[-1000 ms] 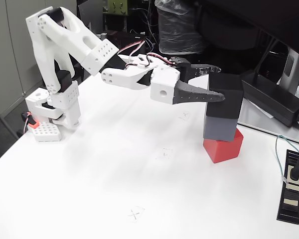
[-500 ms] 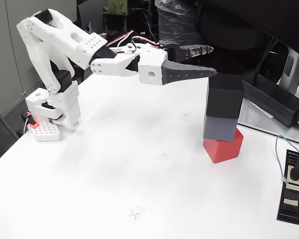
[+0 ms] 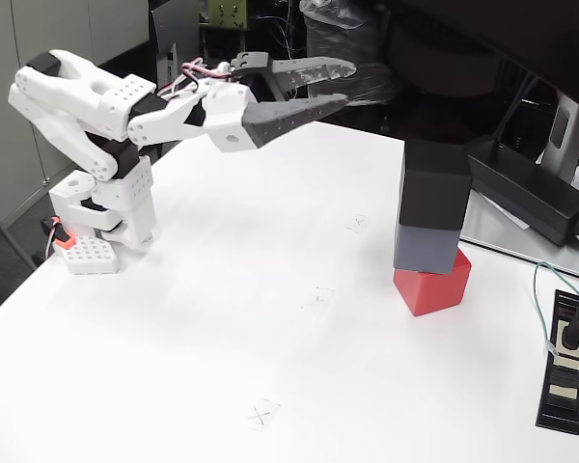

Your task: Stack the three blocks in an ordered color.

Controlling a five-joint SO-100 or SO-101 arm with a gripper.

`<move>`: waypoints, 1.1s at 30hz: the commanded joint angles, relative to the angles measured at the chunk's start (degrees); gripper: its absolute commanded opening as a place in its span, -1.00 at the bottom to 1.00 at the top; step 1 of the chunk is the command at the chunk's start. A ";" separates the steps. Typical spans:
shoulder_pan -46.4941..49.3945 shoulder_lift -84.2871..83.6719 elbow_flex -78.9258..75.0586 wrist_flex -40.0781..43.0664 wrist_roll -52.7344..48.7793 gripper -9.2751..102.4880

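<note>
Three cubes stacked on the white table (image 3: 222, 318), right of centre in the fixed view: red block (image 3: 431, 286) at the bottom, slate grey block (image 3: 426, 247) on top of it, black block (image 3: 435, 185) topmost. Stack slightly uneven, with the red block turned a little and jutting to the right beneath the grey one.

Gripper (image 3: 348, 81) raised in the air at upper centre, well apart from the stack and to its left, pointing right. Dark perforated fingers spread apart, nothing between them. White arm segments folded back toward the white base (image 3: 104, 207) at the far left edge of the table, red and white wires looping over the wrist.

Small pencilled cross marks on the table surface: one (image 3: 357, 225) just left of the stack, one (image 3: 319, 296) nearer the middle, one (image 3: 261, 415) toward the near edge. No readable writing or brand on any of the blocks or the arm.

Long black power brick (image 3: 531, 188) on the far right behind the stack. Flat black power strip (image 3: 567, 359) at the near right edge, with a plugged-in cable (image 3: 544, 289) curving up from it.
</note>
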 commanded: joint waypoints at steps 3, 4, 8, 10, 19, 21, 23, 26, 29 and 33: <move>-0.09 6.24 2.90 1.32 14.68 -0.86; -0.09 7.03 2.90 2.20 17.40 -0.87; 0.26 9.58 2.90 7.47 27.25 -0.84; 0.18 10.99 2.99 11.60 31.11 -0.83; -0.09 21.18 2.99 36.47 42.36 -0.83; -0.09 23.99 2.99 42.19 44.65 -0.83; -0.09 26.72 2.99 47.55 47.29 -0.84; -0.18 29.88 2.99 54.84 51.94 -0.85; -0.44 31.55 2.90 60.82 56.69 -0.84; -4.22 31.99 2.81 66.97 60.91 -0.85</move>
